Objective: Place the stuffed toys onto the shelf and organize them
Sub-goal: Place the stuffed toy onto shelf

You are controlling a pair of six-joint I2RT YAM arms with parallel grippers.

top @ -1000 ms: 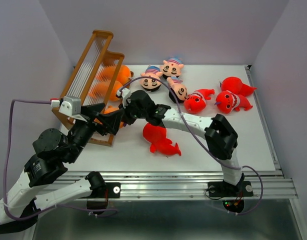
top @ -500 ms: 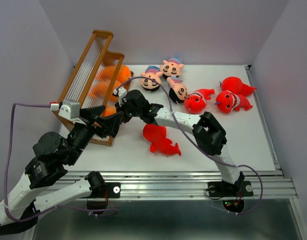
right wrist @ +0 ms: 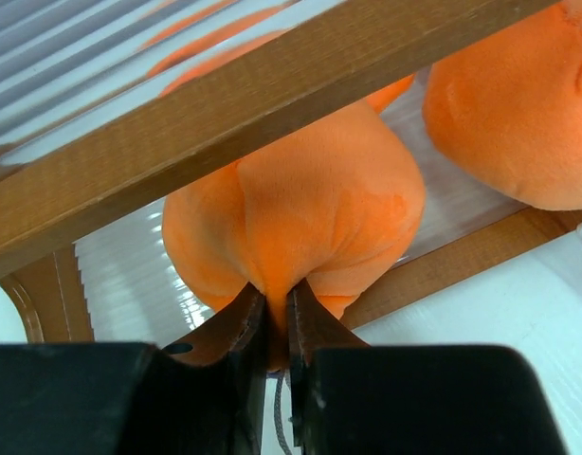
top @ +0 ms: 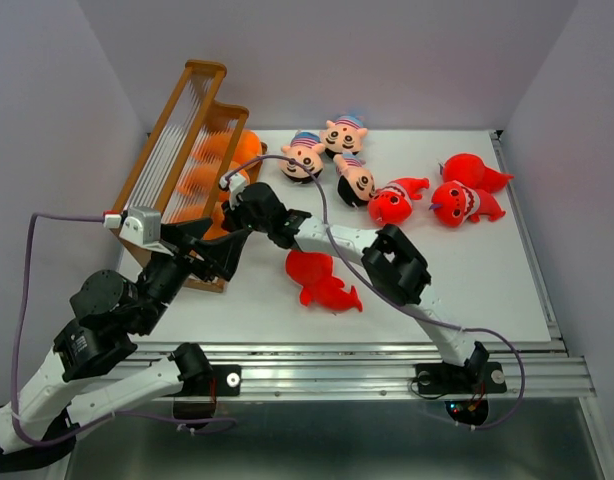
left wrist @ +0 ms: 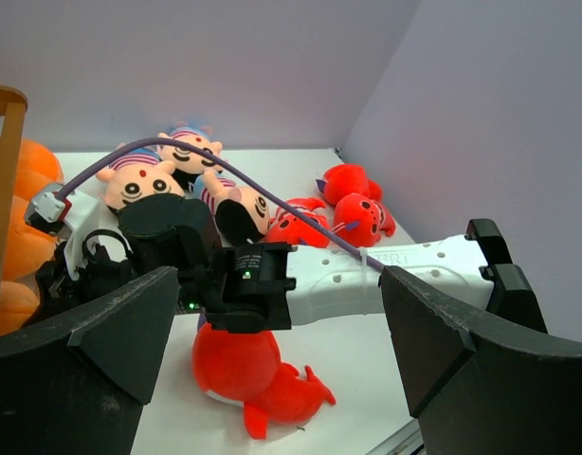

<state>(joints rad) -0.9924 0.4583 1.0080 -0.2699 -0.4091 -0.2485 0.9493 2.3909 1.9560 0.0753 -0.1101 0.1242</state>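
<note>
Orange toy [right wrist: 300, 218] is resting on the shelf [right wrist: 225, 104] slats, right hand [right wrist: 275, 308] clamping a pinch of its fabric. Left hand [left wrist: 281, 322] is hovering beside the shelf, fingers wide apart. Red toy [top: 322, 278] is lying on desk [top: 487, 290].

1. No word, number or brand is showing clearly enough to be read in any of the three views.
2. In the left wrist view, right of centre, a short line of faint lettering is sitting on the white link of the right arm [left wrist: 433, 270], just right of where the purple cable [left wrist: 272, 190] is crossing it. The letters are too faint to make out.
3. In the right wrist view, the orange stuffed toy [right wrist: 300, 209] and the wooden rail of the shelf [right wrist: 272, 90] are filling the frame and are carrying no marking.
</note>
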